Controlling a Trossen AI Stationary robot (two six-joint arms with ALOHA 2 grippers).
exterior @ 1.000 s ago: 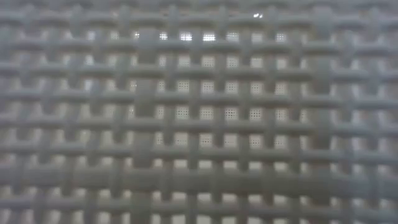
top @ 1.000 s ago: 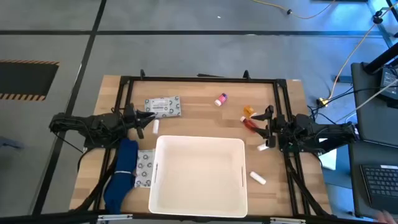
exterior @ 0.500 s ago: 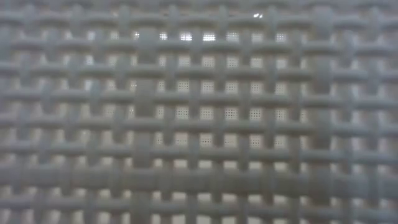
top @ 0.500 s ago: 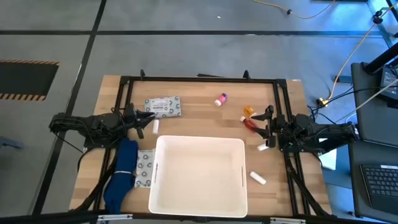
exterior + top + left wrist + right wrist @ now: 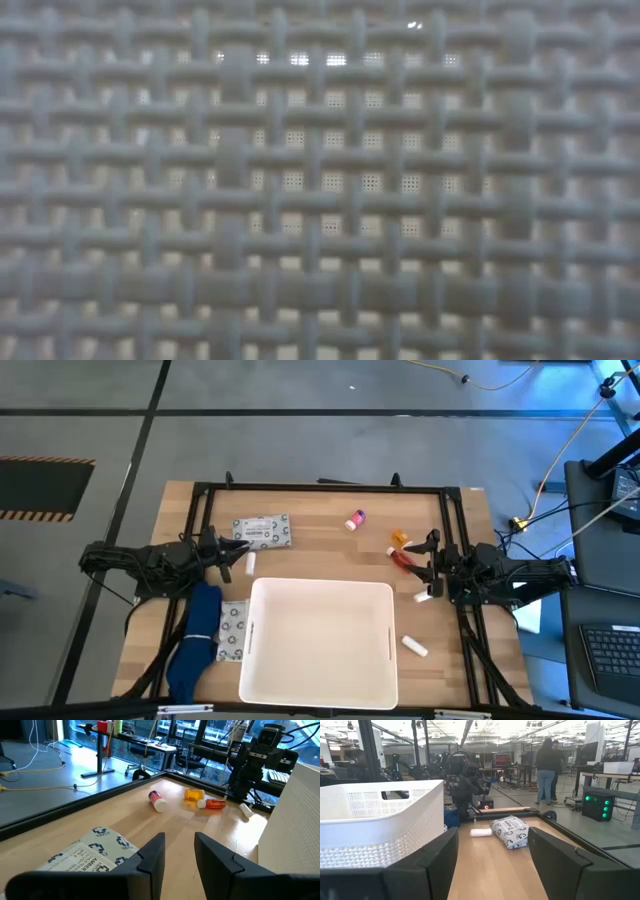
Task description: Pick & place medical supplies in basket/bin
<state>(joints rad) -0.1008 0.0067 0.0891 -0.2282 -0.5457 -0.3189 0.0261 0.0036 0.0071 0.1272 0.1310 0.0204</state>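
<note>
Change: none, both arms still parked.
Left gripper (image 5: 177, 852): fingers apart, empty; packet (image 5: 85, 852) beside.
Right gripper (image 5: 492, 857): spread, empty.
Tub (image 5: 318, 690): empty.

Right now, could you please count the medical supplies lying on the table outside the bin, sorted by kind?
Patterned packets: 2
White tubes: 3
Capped vials: 2 (pink-purple, orange)
Red bottle: 1
Total: 8
</note>
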